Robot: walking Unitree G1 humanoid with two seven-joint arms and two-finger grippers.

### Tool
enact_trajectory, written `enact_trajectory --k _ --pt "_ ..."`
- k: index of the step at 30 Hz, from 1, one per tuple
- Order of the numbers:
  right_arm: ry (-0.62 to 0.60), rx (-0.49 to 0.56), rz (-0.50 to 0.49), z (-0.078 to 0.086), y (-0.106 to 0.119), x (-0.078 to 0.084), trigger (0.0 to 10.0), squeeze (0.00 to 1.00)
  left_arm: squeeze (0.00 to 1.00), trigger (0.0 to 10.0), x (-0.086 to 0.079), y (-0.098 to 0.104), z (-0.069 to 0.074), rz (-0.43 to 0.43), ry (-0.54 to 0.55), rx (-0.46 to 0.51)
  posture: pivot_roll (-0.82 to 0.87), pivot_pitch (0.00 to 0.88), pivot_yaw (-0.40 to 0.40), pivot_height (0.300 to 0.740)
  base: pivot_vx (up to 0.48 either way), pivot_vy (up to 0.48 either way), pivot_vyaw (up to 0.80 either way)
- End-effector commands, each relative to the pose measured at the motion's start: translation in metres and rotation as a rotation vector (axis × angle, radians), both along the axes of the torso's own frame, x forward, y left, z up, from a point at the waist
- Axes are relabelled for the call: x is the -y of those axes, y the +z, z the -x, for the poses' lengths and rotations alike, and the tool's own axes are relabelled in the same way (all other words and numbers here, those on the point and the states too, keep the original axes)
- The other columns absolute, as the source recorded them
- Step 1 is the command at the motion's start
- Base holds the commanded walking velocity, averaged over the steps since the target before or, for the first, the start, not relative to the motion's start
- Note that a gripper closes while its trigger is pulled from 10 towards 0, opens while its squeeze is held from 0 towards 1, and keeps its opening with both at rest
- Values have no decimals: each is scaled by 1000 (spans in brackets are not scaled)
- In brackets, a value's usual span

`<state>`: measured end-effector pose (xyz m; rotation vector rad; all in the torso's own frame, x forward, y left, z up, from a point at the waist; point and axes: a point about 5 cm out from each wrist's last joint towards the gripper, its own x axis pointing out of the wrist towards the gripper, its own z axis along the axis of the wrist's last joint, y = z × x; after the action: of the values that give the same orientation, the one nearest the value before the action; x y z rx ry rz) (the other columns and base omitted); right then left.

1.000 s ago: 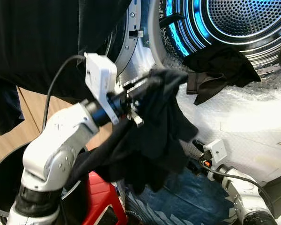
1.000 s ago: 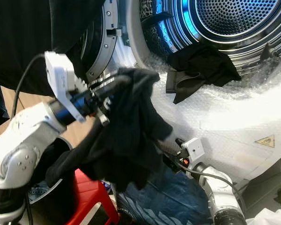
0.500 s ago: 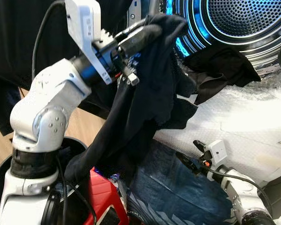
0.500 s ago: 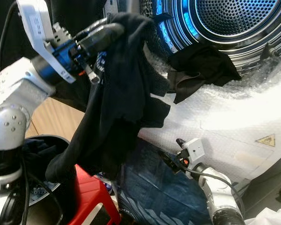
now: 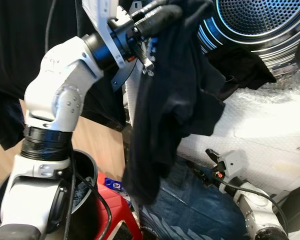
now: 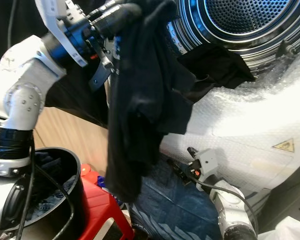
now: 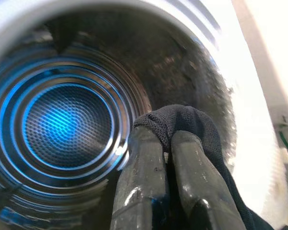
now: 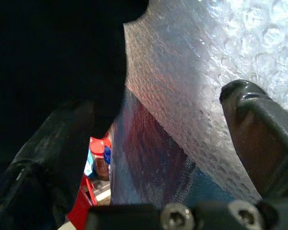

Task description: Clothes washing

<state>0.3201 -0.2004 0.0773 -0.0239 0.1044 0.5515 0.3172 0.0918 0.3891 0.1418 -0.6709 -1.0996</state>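
— Where is the black cloth garment (image 5: 172, 95) hanging?

— From the left gripper (image 7: 167, 158), whose fingers are pinching its bunched top high beside the blue-lit perforated steel drum (image 7: 62, 120); the rest is dangling over the red plastic stool (image 6: 97, 210).

— And the right gripper (image 8: 153, 139)?

— It is sitting low by the bubble-wrapped washer front (image 5: 270, 120), fingers spread, gripping nothing.

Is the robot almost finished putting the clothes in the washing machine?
Not yet. One black garment already lies on the rim of the open drum. The left gripper is shut on a dark shirt, held up by the opening but still hanging outside. More clothes wait in the black basket below. The right gripper is open, low beside the machine.
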Motion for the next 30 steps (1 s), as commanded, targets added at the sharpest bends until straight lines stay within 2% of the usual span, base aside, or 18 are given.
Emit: enact_trajectory --k 1,3,6,8,9,11,14,16,18,22,23,25,28,30 --pt "-52 -108 -5 15 -22 11 10000 0 0 10000 4 -12 -1 -39 -11 -12 2 0 79 740 0 0 0" --pt "-67 -119 0 24 -25 22 10000 0 0 10000 5 -29 -3 -63 -9 -46 -10 0 82 740 0 0 0" --pt "-56 -153 14 35 -31 32 10000 0 0 10000 4 -32 -3 -68 -20 -53 -12 0 82 740 0 0 0" --pt "-1 -217 97 52 -40 44 10000 0 0 10000 2 -22 3 -41 -53 -42 -13 0 83 740 0 0 0" --pt "33 -239 176 61 -44 51 10000 0 0 10000 1 -15 7 -21 -75 -31 -13 0 83 740 0 0 0" --pt "40 -241 193 62 -45 53 10000 0 0 10000 0 -13 8 -18 -79 -29 -14 0 82 740 0 0 0" --pt "45 -280 271 69 -44 70 10000 0 0 10000 1 -12 10 -36 -78 -11 -16 0 85 740 0 0 0" --pt "39 -283 277 68 -34 82 10000 0 0 10000 4 -17 11 -54 -91 -21 -21 0 87 740 0 0 0" --pt "73 -269 272 68 -22 86 10000 0 0 10000 8 -23 11 -77 -81 -19 -23 0 86 740 0 0 0" --pt "143 -244 217 68 -4 82 10000 0 0 10000 14 -32 11 -88 -81 -32 -28 0 86 740 0 0 0" --pt "236 -205 172 70 13 68 10000 0 0 10000 22 -41 12 -97 -78 -40 -40 0 88 740 0 0 0" --pt "292 -178 138 71 24 56 10000 0 0 10000 30 -50 13 -108 -72 -47 -44 0 86 740 0 0 0" --pt "341 -147 153 73 34 44 10000 0 0 10000 35 -60 10 -122 -43 -52 -55 0 82 740 0 0 0" --pt "343 -147 153 74 36 42 10000 0 0 10000 35 -61 10 -124 -34 -48 -57 0 81 740 0 0 0"
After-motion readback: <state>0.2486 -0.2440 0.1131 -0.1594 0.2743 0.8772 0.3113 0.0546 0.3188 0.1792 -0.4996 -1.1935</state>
